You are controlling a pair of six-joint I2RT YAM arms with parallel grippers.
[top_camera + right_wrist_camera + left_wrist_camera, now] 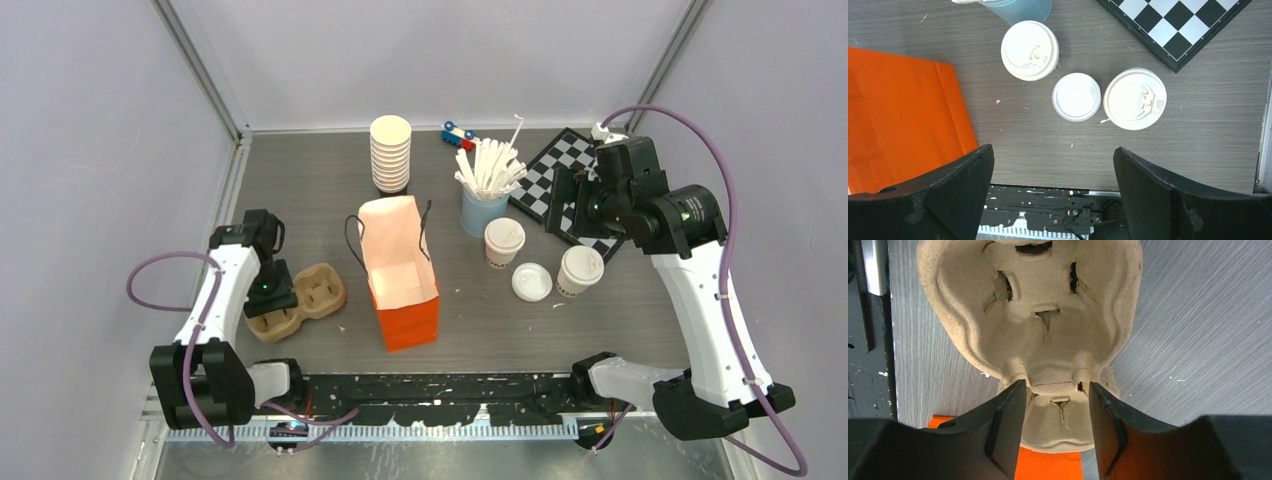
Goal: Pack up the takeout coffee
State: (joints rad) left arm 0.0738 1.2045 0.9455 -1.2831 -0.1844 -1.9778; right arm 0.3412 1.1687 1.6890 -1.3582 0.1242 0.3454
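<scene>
1. Carrier (310,295) of moulded pulp lies nearest, on the left side of the table (650,310). The left gripper (1055,390) is down on it, its fingers half apart astride the ridge between two wells. I cannot tell whether they are pinching it or only flanking it.
2. The orange bag (400,270) stands upright and open-mouthed just right of the carrier. It lies between that arm and the coffee.
3. A loose lid (531,282) lies flat on the table, right of the bag.
4. The nearer cup (580,270) is just right of the lid, and the farther cup (504,240) is just behind the lid, beside the light-blue cup (483,212). Both are lidded and upright, so their long axes run vertical. Neither is packed yet.
5. The right gripper (1052,150) hangs high above them, beyond the cups and over the chessboard (560,160). Its jaws are spread wide and it holds nothing. In its wrist view both cups lie ahead of the fingertips. This arm looks much the nearer, and would likely need to come down and back toward its base.
</scene>
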